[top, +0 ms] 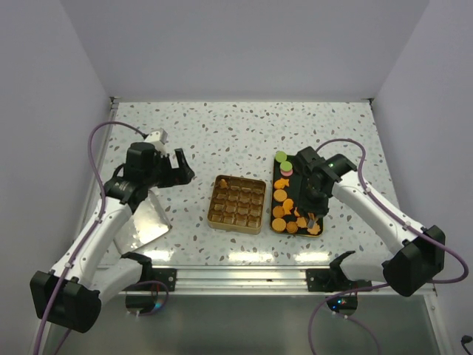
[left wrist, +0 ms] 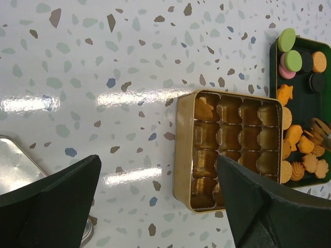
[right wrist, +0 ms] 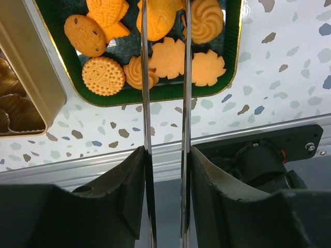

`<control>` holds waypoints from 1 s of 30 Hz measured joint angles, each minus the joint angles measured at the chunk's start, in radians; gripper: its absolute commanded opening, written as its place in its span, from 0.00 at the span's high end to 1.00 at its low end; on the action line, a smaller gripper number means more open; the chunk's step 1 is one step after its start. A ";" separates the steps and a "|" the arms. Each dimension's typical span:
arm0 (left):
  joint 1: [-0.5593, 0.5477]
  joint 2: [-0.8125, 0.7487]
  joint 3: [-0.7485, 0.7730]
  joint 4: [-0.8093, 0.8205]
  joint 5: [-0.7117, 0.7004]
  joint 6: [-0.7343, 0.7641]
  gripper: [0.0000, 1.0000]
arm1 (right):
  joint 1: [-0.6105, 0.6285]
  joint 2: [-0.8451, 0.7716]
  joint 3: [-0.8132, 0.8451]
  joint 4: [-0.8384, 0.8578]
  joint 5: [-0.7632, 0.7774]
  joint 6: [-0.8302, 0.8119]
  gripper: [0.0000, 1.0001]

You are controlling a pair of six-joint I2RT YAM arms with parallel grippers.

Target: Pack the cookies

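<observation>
Cookies (top: 290,214) are heaped in a green tray (right wrist: 170,93) near the counter's (top: 244,133) front right, just beside the gold tin (top: 236,203), probably to keep transfers short. Thin metal tongs (right wrist: 144,103) are clamped in the right jaws over the tray's near end. The left jaws are held wide over speckled counter left of the tin, and plain pale walls enclose the counter.

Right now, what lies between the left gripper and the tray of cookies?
The gold tin sits between the left gripper and the tray of cookies; from gripper to tin the table is bare. The top view shows this.
</observation>
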 measured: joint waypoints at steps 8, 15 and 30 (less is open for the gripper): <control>0.000 -0.020 -0.002 0.000 -0.002 -0.002 0.00 | 0.000 0.001 -0.006 0.004 -0.002 -0.015 0.69; 0.000 -0.028 -0.002 0.000 -0.004 -0.003 0.00 | 0.000 0.020 0.066 -0.017 0.008 -0.031 0.71; 0.000 0.014 0.015 0.001 -0.003 -0.011 0.00 | 0.024 0.045 0.399 -0.055 -0.007 -0.038 0.73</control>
